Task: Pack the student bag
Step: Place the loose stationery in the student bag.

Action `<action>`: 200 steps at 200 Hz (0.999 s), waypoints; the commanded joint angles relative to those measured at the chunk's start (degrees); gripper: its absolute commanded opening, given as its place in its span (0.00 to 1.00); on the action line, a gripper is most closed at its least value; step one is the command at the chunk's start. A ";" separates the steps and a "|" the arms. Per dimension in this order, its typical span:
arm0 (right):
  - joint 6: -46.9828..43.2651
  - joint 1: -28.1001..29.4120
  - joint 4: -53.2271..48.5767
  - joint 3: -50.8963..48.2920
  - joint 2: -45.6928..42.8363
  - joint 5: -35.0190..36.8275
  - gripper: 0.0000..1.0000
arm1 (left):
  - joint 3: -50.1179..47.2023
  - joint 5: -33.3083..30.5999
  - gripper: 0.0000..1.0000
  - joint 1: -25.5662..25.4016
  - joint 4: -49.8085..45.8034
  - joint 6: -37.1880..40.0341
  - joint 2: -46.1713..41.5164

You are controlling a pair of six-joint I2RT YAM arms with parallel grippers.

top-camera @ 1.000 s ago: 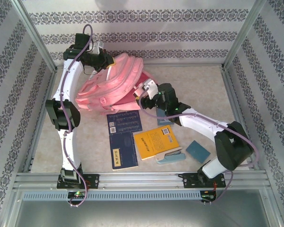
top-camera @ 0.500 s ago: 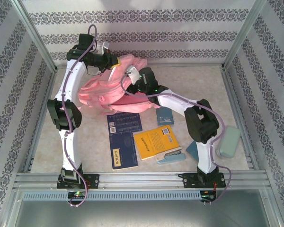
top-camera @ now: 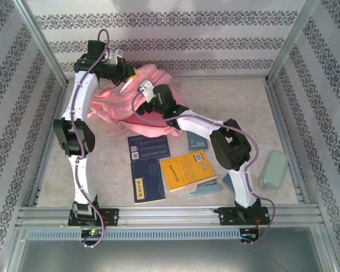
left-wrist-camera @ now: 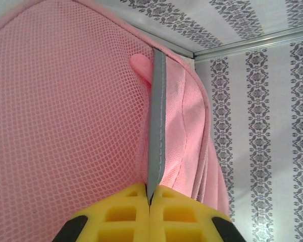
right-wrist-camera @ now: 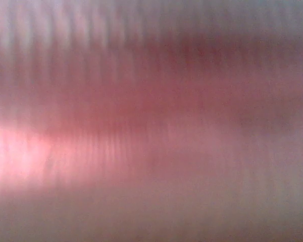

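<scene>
From the top external view, the student bag [top-camera: 122, 105] lies crumpled at the far left of the surface [top-camera: 238, 107], its upper part lifted toward the back wall. The left arm reaches up along the left side, and the left pincer [top-camera: 129, 73] meets the top edge of the bag. The right arm stretches across from its base, and the right pincer [top-camera: 149, 93] presses against the bag's pink fabric. From here I cannot tell whether its jaws are open or closed.

Nearer the arms lie two dark blue books, one [top-camera: 149, 146] just below the bag and the other [top-camera: 147, 180] nearer still. A yellow book [top-camera: 186, 170] lies to their right, with a pale blue stapler-like item [top-camera: 203, 188] at its near corner. A small blue booklet [top-camera: 197, 140] lies partly under the right arm. A pale grey-green case [top-camera: 273, 169] sits well apart at the right edge.

In the left wrist view, the left pincer [left-wrist-camera: 150, 195] has its yellow fingers [left-wrist-camera: 123, 214] pressed together on a grey trim strip [left-wrist-camera: 157, 121] of the bag, beside pink mesh [left-wrist-camera: 65, 121]. A small pink tab [left-wrist-camera: 140, 63] shows at the strip's upper end.

The right wrist view is a blur of pink and red, and the pincer's state cannot be told there.
</scene>
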 commanded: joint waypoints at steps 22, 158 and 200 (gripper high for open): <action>-0.68 2.24 -10.14 -7.06 -16.33 10.49 0.98 | 2.00 2.74 0.00 1.66 4.57 -2.55 -5.22; 34.43 -7.34 -65.25 -16.08 -39.19 -3.49 0.98 | -25.61 -4.57 0.00 -1.06 20.27 -9.02 -13.84; 56.13 -9.08 -78.61 -28.78 -50.18 -3.70 0.88 | -28.46 -7.94 0.00 -1.24 20.53 -8.58 -15.50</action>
